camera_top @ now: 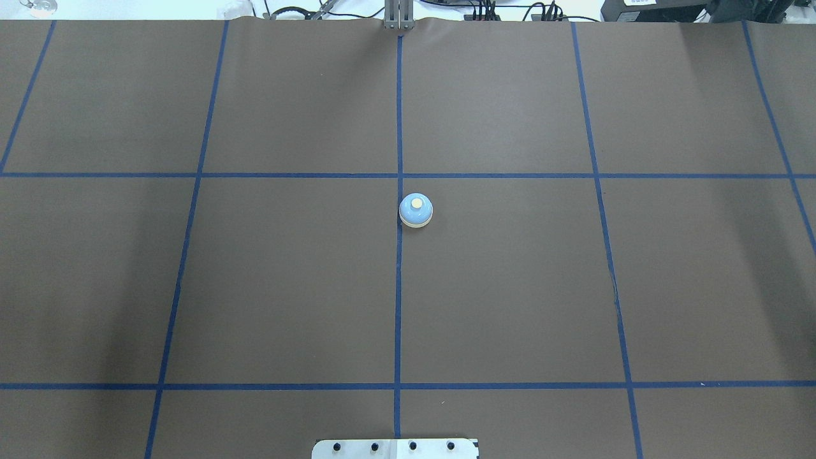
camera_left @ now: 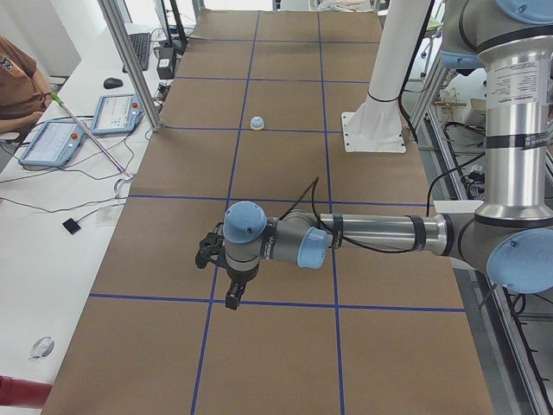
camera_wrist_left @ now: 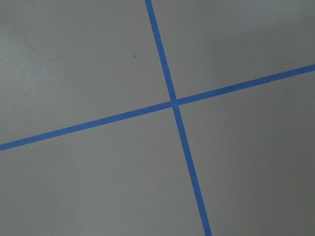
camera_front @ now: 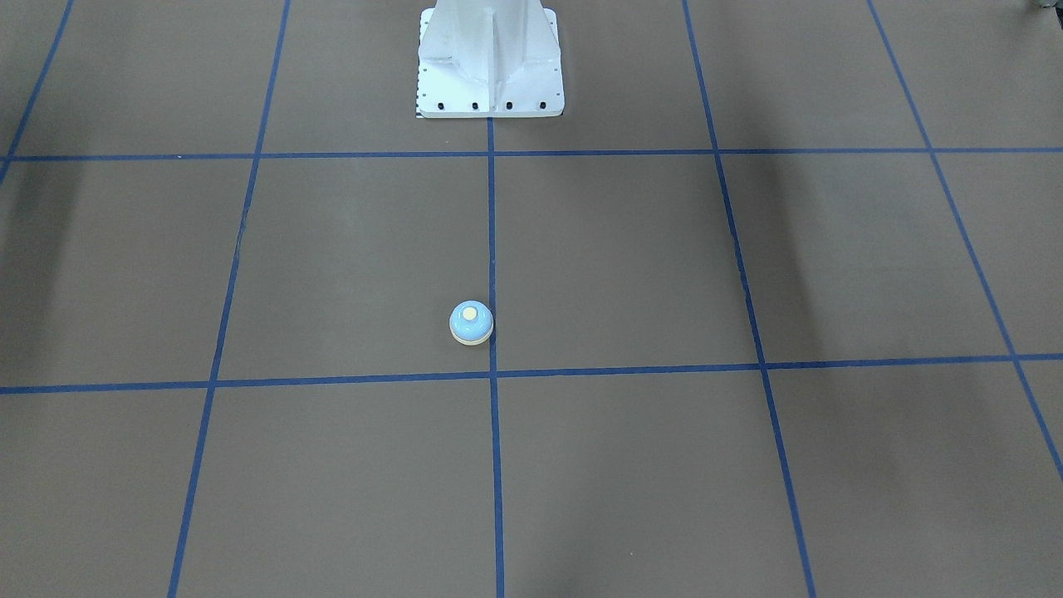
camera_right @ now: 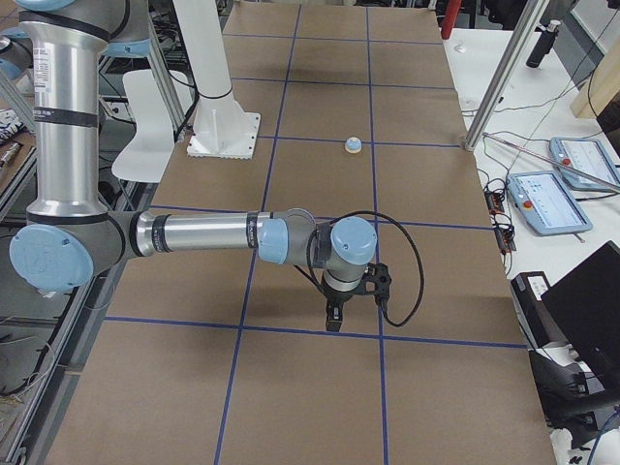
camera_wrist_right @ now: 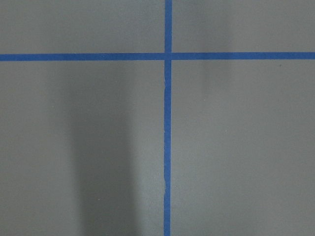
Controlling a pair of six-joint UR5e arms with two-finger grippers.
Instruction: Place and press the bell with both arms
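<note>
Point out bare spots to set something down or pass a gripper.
Most of the mat is bare: the taped squares either side of the centre tape line, and the stretch between bell and pedestal. Taken: those two spots, plus each table end under the left gripper and right gripper.

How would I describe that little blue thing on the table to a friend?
From the white pedestal on the brown table, follow the centre tape line outward. The bell sits against it: a light-blue dome with a cream button, unlike the flat tape around.

The left arm (camera_left: 371,232) reaches out level with its left pincer (camera_left: 233,298) pointing down. The right arm (camera_right: 194,234) is posed likewise, right pincer (camera_right: 332,318) pointing down. How far either is open is unclear.
</note>
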